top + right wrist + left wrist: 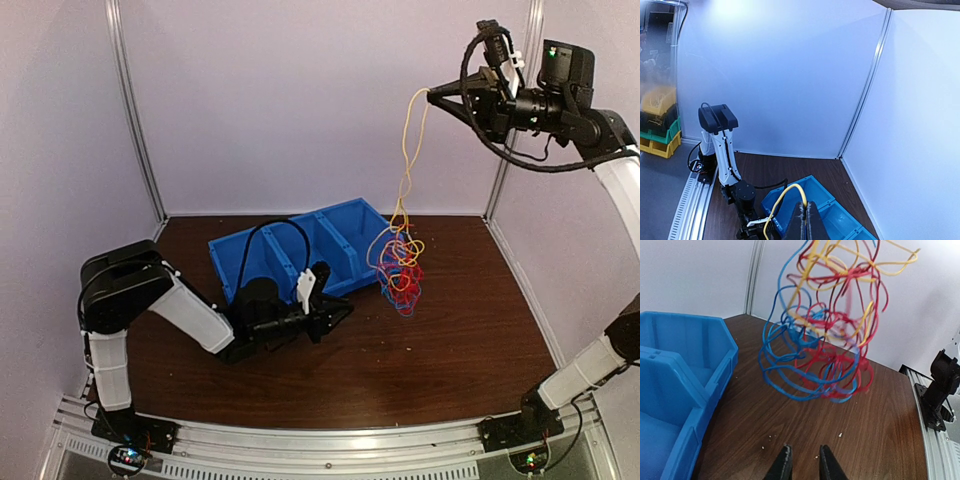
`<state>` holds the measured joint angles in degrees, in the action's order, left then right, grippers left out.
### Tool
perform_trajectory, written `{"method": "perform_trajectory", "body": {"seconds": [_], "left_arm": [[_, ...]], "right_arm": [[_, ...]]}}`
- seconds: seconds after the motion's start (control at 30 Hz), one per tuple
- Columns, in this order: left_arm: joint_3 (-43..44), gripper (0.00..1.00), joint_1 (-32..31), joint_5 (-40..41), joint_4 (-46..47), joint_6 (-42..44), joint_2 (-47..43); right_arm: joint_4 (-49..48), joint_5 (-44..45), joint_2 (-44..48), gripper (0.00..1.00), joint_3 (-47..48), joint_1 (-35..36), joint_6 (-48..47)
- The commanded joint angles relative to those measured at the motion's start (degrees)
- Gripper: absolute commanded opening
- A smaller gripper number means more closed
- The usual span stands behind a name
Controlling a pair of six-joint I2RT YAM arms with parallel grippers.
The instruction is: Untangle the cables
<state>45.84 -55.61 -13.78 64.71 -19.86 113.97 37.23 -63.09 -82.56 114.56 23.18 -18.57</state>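
Observation:
My right gripper (432, 93) is raised high at the upper right and is shut on a yellow cable (410, 150). In the right wrist view the yellow cable (782, 196) loops out from between its fingertips (805, 207). The cable hangs down to a tangled bunch of yellow, red and blue cables (400, 265) whose lower end is still above the table. In the left wrist view the bunch (825, 335) hangs just ahead of my left gripper (805, 451), which is open, empty and low over the table (345, 313).
A blue bin with several compartments (290, 250) stands at the back middle, just left of the bunch; its corner shows in the left wrist view (685, 380). Small white crumbs (840, 435) lie on the wooden table (450, 350). White walls enclose the cell.

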Motion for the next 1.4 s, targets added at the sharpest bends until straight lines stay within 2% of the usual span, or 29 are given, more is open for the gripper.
{"method": "perform_trajectory", "body": {"seconds": [0.0, 0.1, 0.27, 0.4, 0.53, 0.67, 0.9, 1.13, 1.27, 1.37], "left_arm": [[-1.55, 0.19, -0.06, -0.63, 3.96, -0.97, 0.17], [-3.40, 0.23, -0.19, -0.63, 4.14, -1.05, -2.73], [-8.14, 0.44, -0.20, 1.23, 2.03, -0.60, -10.85], [-8.20, 0.57, -0.20, 2.09, -8.14, 0.83, -19.76], [-2.77, 0.63, -0.15, 2.00, -20.98, 2.75, -24.95], [2.08, 0.68, -0.19, 3.08, -26.21, 3.49, -26.97], [11.10, 0.69, -0.14, -1.00, -28.50, 4.49, -22.60], [18.50, 0.69, -0.15, -5.04, -27.52, 5.06, -15.91], [20.28, 0.63, -0.20, -6.70, -25.52, 5.00, -13.19], [20.00, 0.53, -0.27, -7.72, -23.70, 4.43, -12.56]], "right_arm": [[-5.91, -0.86, 1.52, 0.00, -0.09, -1.36, 6.65], [-4.83, -0.48, 2.56, 0.00, -2.71, -1.60, 5.20], [-1.97, 0.94, 4.38, 0.00, -8.05, -1.57, 1.53], [-1.12, 2.48, 6.32, 0.00, -15.28, -1.56, -1.04], [-2.82, 3.79, 8.10, 0.00, -25.23, -1.56, -2.82], [-4.36, 3.98, 8.65, 0.00, -32.72, -1.09, -4.09], [-6.75, 4.89, 7.93, 0.00, -37.41, 1.61, -3.42], [-6.83, 4.91, 6.45, 0.00, -36.43, 4.59, -3.15], [-6.08, 4.39, 5.85, 0.00, -34.25, 5.51, -2.92], [-6.11, 4.92, 5.67, 0.00, -33.76, 5.65, -2.96]]}}
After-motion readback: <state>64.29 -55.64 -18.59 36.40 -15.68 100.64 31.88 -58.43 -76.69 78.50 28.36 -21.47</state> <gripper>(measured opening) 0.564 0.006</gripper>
